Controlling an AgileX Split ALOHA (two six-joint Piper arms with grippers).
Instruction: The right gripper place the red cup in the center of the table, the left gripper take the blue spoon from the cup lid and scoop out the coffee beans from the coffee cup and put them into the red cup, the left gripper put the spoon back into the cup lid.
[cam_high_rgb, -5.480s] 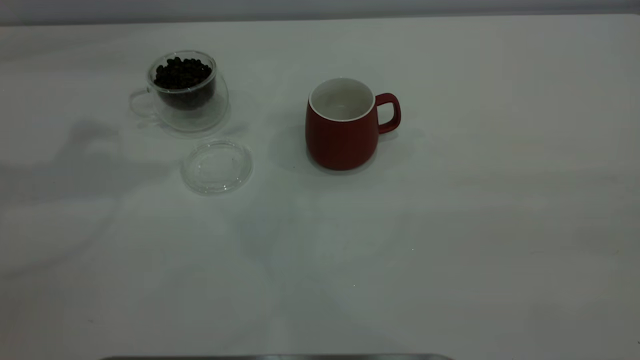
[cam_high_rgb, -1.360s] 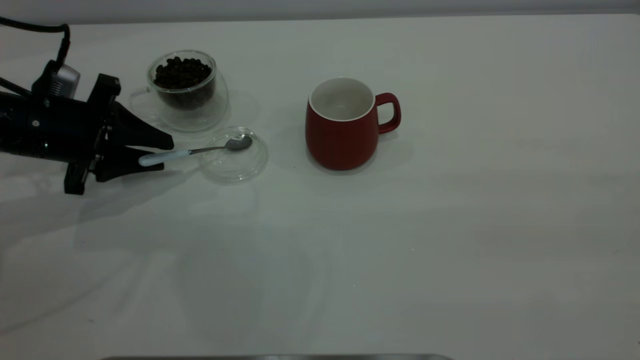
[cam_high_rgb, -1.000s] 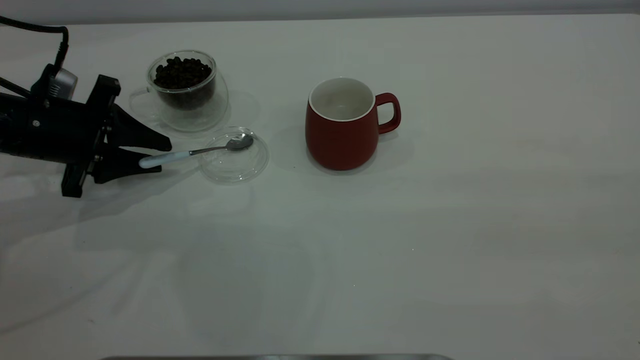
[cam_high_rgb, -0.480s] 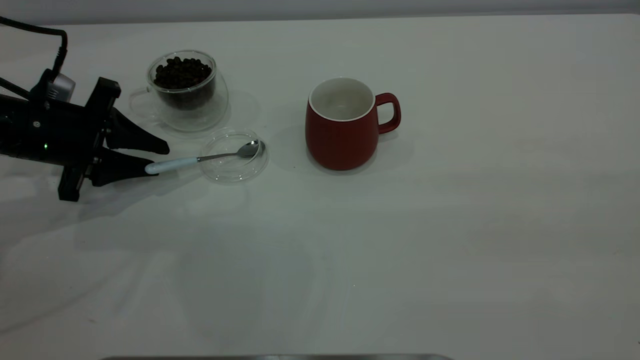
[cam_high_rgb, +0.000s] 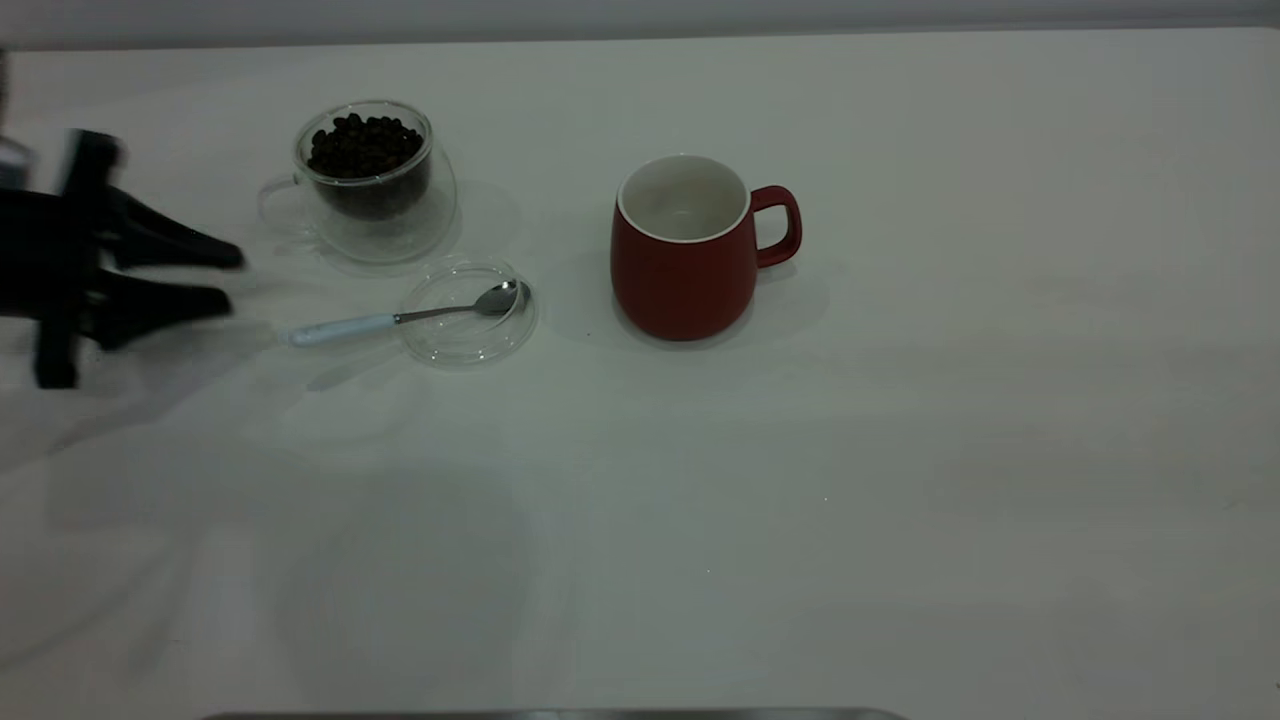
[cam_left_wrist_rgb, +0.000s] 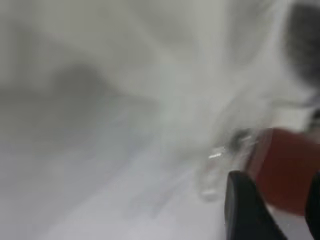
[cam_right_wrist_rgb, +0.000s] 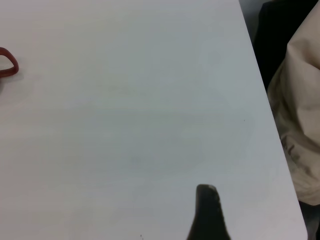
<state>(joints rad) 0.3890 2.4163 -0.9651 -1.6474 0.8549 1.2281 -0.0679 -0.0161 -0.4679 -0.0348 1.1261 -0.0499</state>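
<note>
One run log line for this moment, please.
left gripper open, off blue spoon | spoon bowl in cup lid | right gripper idle over table

My left gripper (cam_high_rgb: 232, 281), a black tapering two-jaw pincer on a black arm: at the left edge of the exterior view, jaws level, parted and holding nothing. My right gripper: outside the exterior view; its wrist view shows one black fingertip (cam_right_wrist_rgb: 206, 212) only.

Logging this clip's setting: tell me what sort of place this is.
Probably a lab tabletop staged for a drinks task: a plain white table holding a dark-red ceramic mug, a clear glass cup of coffee beans, a clear lid with a blue-handled spoon on it, and a black robot hand.
</note>
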